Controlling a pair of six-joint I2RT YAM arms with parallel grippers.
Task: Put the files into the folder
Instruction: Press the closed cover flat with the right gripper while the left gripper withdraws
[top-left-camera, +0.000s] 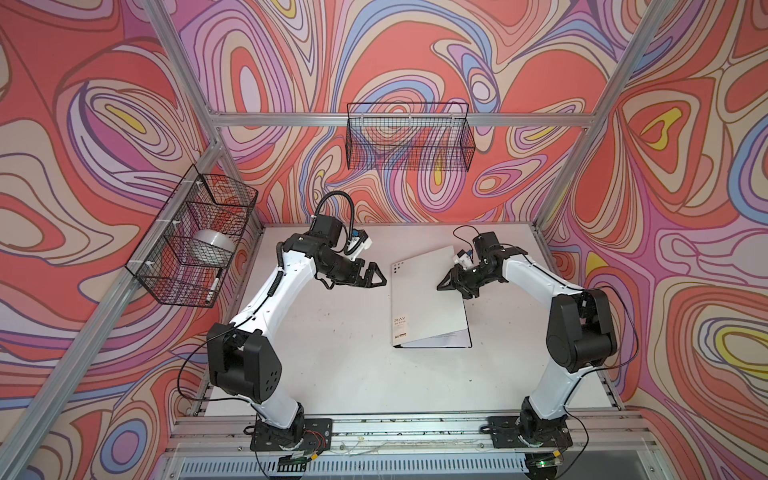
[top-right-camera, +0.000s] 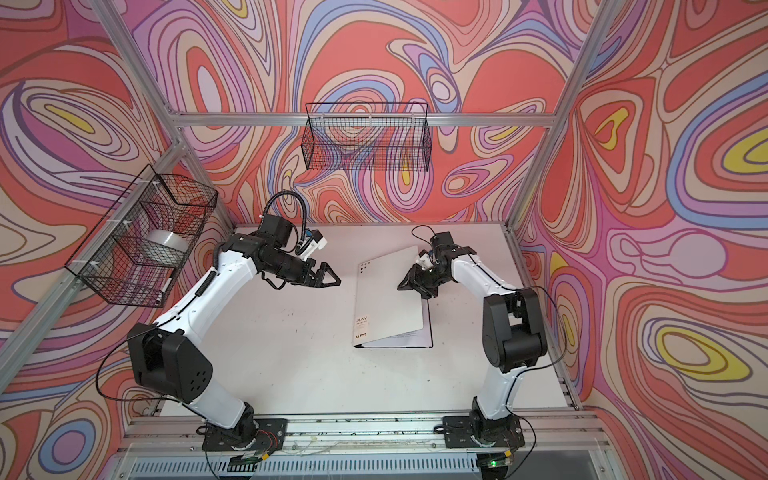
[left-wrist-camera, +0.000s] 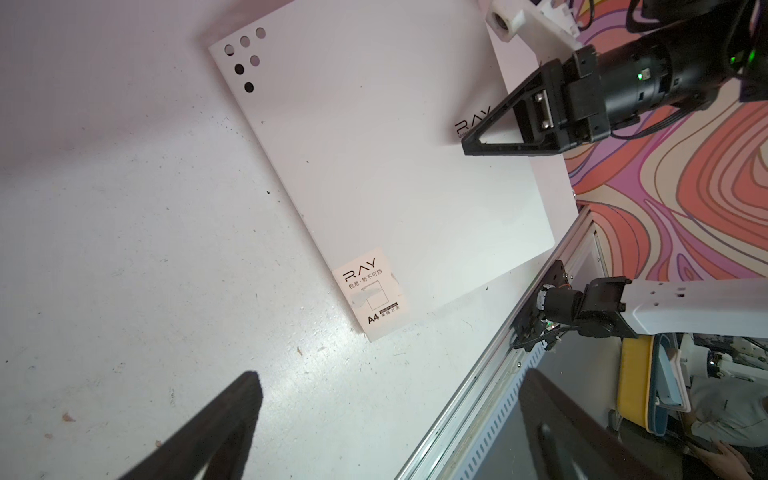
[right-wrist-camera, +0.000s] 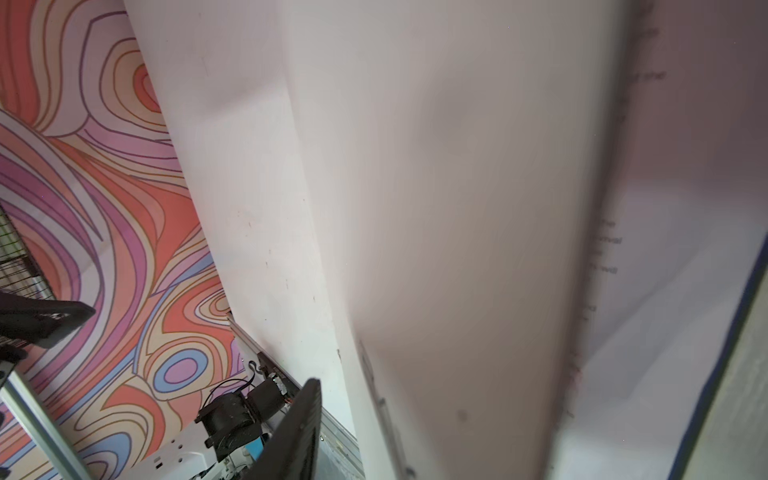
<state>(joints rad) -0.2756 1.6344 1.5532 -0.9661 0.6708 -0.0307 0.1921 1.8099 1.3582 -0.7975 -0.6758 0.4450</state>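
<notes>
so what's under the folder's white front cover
A strip of printed sheets shows at the near and right edges of the cover, lying on the folder's black back. The cover hides the rest of the pages.

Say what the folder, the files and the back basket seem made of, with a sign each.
Folder: probably stiff plastic or coated board; its smooth matt white cover is unbent though raised.
Files: paper; thin white sheets with printed text.
Back basket: likely metal wire, black-coated; thin open grid.

The left gripper (top-left-camera: 379, 277), spread wide, faces the right gripper (top-left-camera: 441, 286).
</notes>
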